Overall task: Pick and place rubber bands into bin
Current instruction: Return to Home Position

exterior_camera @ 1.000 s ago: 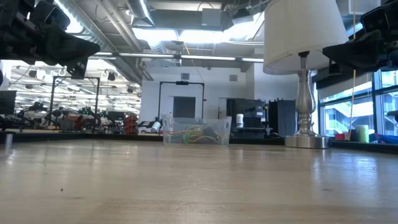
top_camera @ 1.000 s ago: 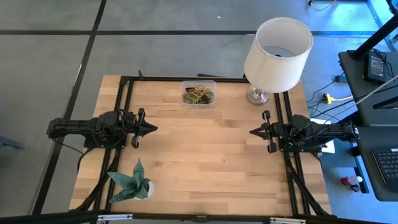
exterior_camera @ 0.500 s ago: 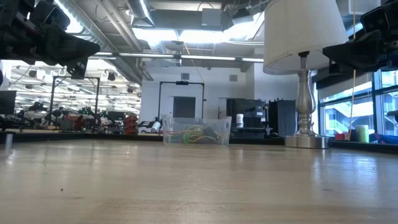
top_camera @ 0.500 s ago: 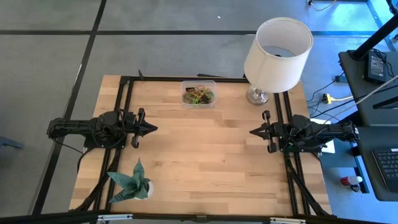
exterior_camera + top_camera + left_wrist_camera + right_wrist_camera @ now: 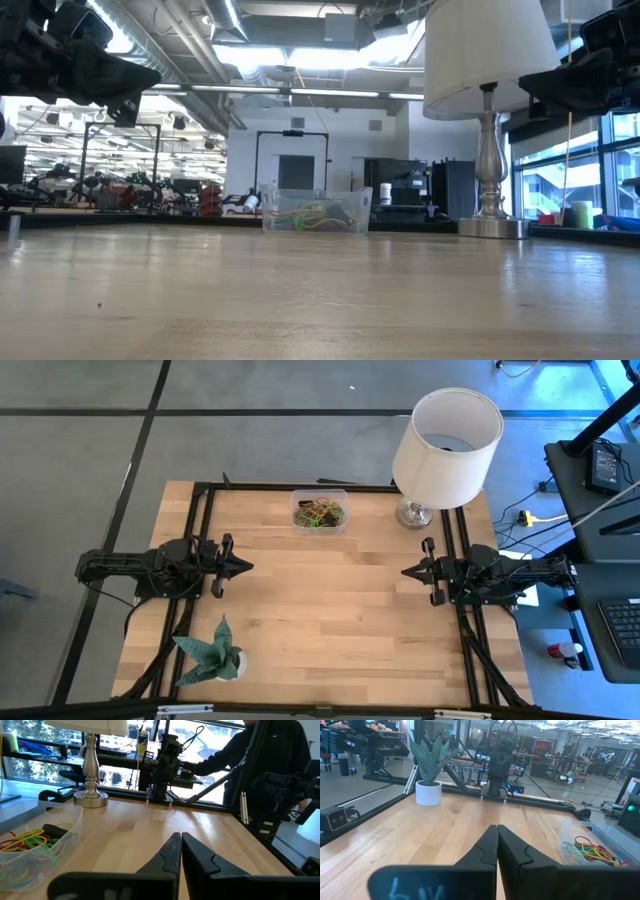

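The clear bin [image 5: 319,510] stands on the table near its far edge, with the rubber bands [image 5: 321,514] lying inside it in a tangle of red, green and yellow loops [image 5: 26,841] [image 5: 590,852]. I see no loose bands on the tabletop. My left gripper [image 5: 247,567] hovers shut at the table's left side, pointing level toward the right, its tips together [image 5: 179,839]. My right gripper [image 5: 405,572] hovers shut at the right side, pointing level toward the left, its tips together [image 5: 497,831]. Both are well clear of the bin and hold nothing.
A lamp with a white shade [image 5: 447,432] and a metal base [image 5: 414,513] stands at the table's far right corner. A small potted plant [image 5: 212,652] stands at the near left. A person in dark clothing [image 5: 270,755] stands beyond the table's right side.
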Motion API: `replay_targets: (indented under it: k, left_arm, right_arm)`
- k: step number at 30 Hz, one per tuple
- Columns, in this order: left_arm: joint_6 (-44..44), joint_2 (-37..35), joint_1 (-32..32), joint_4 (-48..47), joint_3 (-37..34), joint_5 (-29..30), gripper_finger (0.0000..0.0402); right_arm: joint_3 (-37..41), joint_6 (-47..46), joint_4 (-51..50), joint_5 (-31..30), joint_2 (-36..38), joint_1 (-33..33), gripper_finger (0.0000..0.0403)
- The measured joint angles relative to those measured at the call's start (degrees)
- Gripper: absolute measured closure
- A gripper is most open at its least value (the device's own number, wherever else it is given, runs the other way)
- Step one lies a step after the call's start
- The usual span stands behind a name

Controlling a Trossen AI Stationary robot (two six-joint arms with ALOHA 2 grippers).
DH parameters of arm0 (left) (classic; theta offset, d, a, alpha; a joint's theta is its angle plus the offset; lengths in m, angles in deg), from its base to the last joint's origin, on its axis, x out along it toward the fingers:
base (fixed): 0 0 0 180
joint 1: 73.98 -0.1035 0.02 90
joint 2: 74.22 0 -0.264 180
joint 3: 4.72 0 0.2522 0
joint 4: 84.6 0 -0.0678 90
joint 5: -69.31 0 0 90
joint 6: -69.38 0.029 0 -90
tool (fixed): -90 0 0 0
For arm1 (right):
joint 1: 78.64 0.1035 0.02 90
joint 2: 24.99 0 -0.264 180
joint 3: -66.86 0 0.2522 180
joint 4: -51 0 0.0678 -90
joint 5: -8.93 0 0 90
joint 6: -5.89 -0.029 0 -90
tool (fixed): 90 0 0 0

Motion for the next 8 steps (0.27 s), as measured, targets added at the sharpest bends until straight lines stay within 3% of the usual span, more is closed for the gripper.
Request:
replay_targets:
  k: [8]
  left_arm:
    - [0.0, 0.0, 0.0, 0.0, 0.0, 0.0, 0.0395]
  right_arm:
    - [-0.02, -0.04, 0.0, 0.0, 0.0, 0.01, 0.0395]
